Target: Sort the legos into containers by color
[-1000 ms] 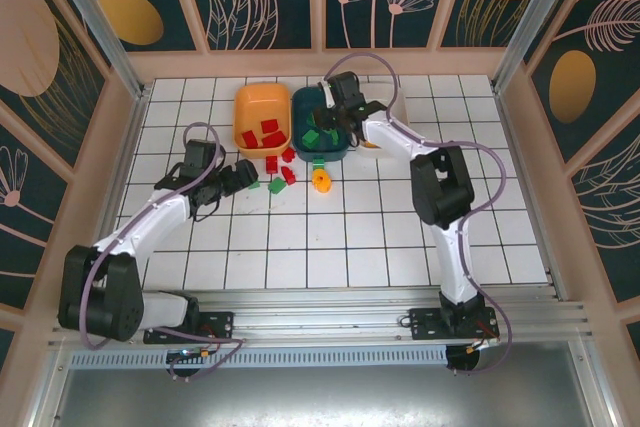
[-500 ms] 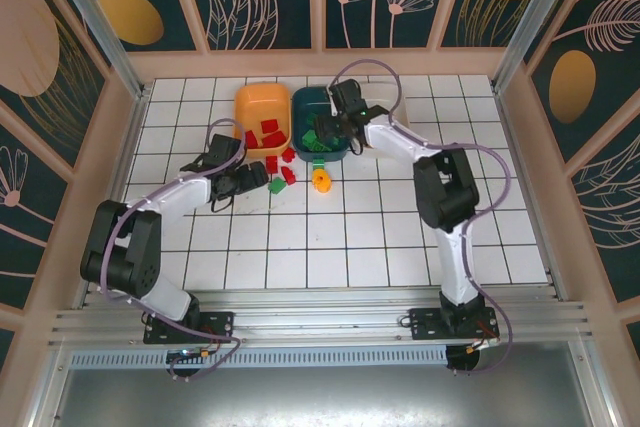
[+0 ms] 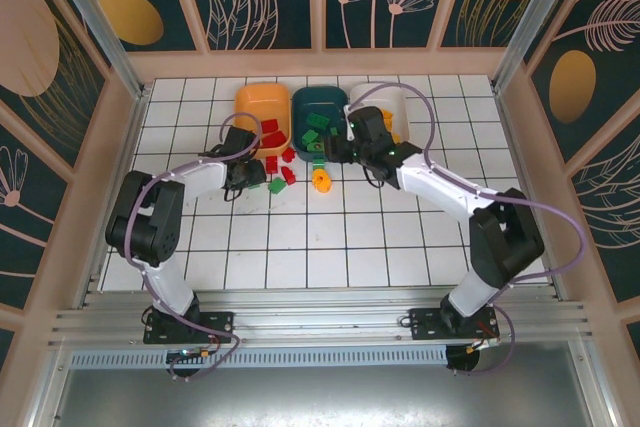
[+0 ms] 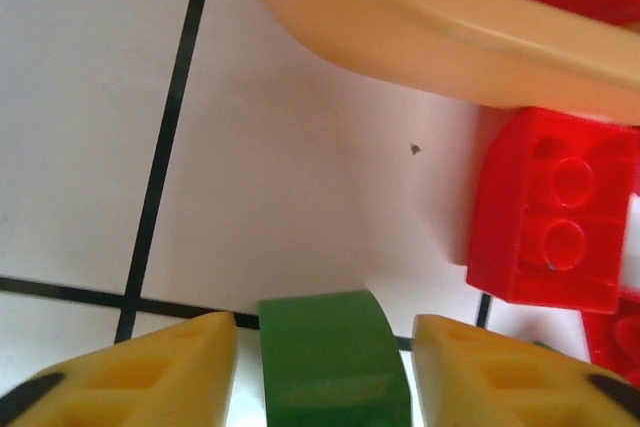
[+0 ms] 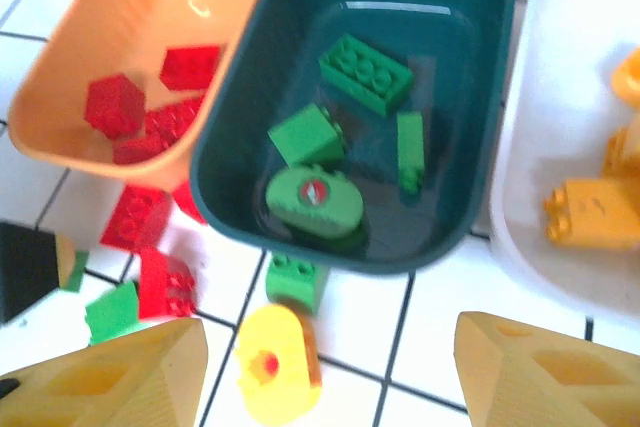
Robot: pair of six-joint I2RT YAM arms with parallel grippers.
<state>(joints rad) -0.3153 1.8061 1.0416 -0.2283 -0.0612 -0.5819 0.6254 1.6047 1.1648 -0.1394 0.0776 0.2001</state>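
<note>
Three containers stand side by side at the back: an orange tray (image 3: pixel 250 107) with red legos, a teal tray (image 3: pixel 322 99) with green legos (image 5: pixel 365 72), and a white tray (image 3: pixel 392 99) with yellow-orange ones (image 5: pixel 590 209). My left gripper (image 4: pixel 322 327) is down on the tiles with a green lego (image 4: pixel 335 362) between its fingers, a thin gap on each side. A red lego (image 4: pixel 550 212) lies just beyond, against the orange tray's wall (image 4: pixel 450 27). My right gripper (image 5: pixel 330 332) hangs open near the teal tray's front, above a yellow lego (image 5: pixel 278 362).
Loose on the tiles before the trays lie a green lego (image 5: pixel 295 282) and red legos (image 5: pixel 135 217), (image 5: pixel 165 282). The two grippers (image 3: pixel 262 180), (image 3: pixel 332 152) work close together. Wooden walls fence the tiled floor (image 3: pixel 400 237).
My left gripper slid right to the green lego and narrowed around it. My right gripper drew back from over the teal tray toward the near side, its jaws wider.
</note>
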